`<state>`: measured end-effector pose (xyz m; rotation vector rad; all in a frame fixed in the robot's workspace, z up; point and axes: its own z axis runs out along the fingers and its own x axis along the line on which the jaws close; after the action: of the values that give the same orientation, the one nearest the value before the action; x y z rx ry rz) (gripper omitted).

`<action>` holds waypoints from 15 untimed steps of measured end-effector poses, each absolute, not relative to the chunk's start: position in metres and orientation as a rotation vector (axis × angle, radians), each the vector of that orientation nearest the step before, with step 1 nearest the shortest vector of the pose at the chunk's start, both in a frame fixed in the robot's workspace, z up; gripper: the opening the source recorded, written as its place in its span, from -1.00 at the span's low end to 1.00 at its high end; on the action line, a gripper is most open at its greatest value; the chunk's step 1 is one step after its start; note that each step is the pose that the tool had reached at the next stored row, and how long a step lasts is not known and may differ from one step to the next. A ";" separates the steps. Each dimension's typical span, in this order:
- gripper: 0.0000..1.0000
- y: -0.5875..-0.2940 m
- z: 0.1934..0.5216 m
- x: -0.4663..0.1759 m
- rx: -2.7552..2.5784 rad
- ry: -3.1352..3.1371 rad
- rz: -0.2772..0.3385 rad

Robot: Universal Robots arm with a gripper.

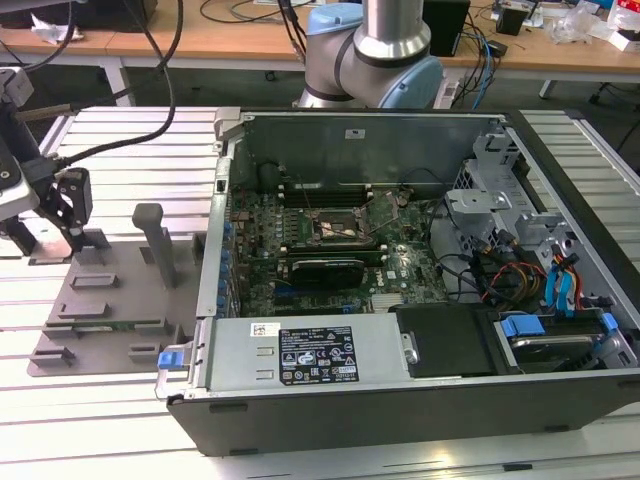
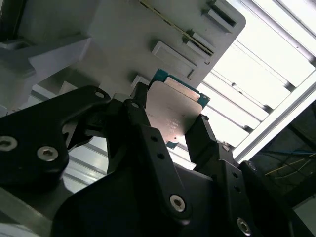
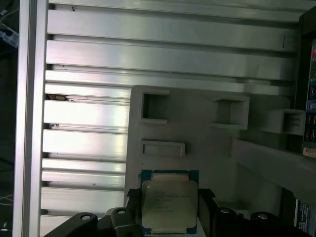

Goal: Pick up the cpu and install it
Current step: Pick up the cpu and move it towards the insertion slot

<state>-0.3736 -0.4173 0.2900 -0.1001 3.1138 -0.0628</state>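
Fingertips [image 2: 197, 132] of your gripper [image 2: 169, 117] clasped the cpu [image 2: 175, 104], hiding its side edges in both wrist views, well above the tray [image 2: 123, 34].

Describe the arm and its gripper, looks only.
The arm is a silver-grey metal tube with rounded light blue joint caps. The gripper is matt black, with angular linked fingers pinned by silver screw heads. Thick black cables trail toward it in the exterior view.
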 end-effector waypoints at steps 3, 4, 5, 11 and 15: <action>0.11 -0.417 0.295 -0.374 -0.100 3.114 -0.063; 0.11 -0.417 0.296 -0.374 -0.100 3.114 -0.063; 0.11 -0.417 0.297 -0.374 -0.100 3.114 -0.063; 0.11 -0.417 0.309 -0.374 -0.100 3.114 -0.063; 0.11 -0.417 0.313 -0.374 -0.100 3.114 -0.063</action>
<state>-0.3737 -0.4173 0.3129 -0.1000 3.1139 -0.0628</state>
